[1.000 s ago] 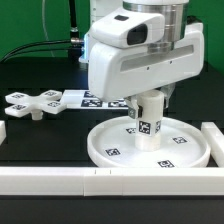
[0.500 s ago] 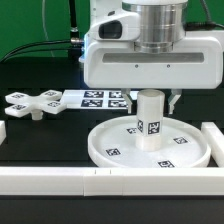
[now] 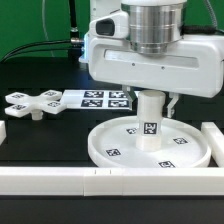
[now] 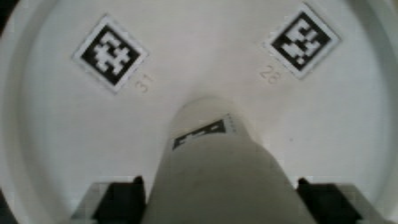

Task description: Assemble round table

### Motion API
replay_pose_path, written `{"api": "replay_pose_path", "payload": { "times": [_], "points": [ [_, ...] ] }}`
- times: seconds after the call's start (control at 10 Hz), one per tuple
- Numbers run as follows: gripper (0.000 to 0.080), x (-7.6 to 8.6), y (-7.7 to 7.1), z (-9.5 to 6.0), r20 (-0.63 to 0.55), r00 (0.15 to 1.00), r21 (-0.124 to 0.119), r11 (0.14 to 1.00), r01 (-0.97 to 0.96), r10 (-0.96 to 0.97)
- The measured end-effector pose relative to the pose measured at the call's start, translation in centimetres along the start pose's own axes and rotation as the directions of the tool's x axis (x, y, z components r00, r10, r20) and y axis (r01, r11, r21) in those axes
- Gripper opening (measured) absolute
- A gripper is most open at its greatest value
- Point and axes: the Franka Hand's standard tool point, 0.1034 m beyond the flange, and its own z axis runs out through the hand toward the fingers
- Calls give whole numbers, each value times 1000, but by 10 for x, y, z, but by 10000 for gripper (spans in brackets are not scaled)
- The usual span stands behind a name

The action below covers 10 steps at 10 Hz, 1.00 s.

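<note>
White plastic makes up the round disc (image 3: 150,148), which lies flat on the black table (image 3: 40,135) in the lower centre-right of the exterior view, its raised rim near the long border rail (image 3: 60,180) that runs along the bottom of the frame. The short cylindrical post (image 3: 150,122) stands upright at the middle of the disc, a small square tag on its side facing the camera. Further tags are scattered over the disc's flat face.

The gripper (image 3: 151,98) hangs straight down over the post from the top of the frame, and its broad white body ends just above the post's upper end. In the wrist view the post (image 4: 214,150) rises toward the camera from the disc (image 4: 205,50), and two dark finger pads (image 4: 121,200) flank it, one on each side, very close to its wall. Whether they press on the post or only stand beside it cannot be told.

The cross-shaped foot (image 3: 30,103) lies flat at the left of the exterior view, well apart from the disc. Just to its right, behind the disc, lies the marker board (image 3: 100,98), partly covered by the gripper's body.
</note>
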Motion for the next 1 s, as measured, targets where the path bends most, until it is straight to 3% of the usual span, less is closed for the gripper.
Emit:
{"api": "replay_pose_path", "payload": {
  "times": [0.4,0.6,0.9,1.0],
  "points": [
    [409,1,-3,0,38,871,62,869,-491,490],
    [409,2,-3,0,37,836,61,834,-549,547],
    [409,3,-3,-1,57,717,63,714,-697,695],
    [409,5,-3,0,86,599,77,594,-801,796]
  ]
}}
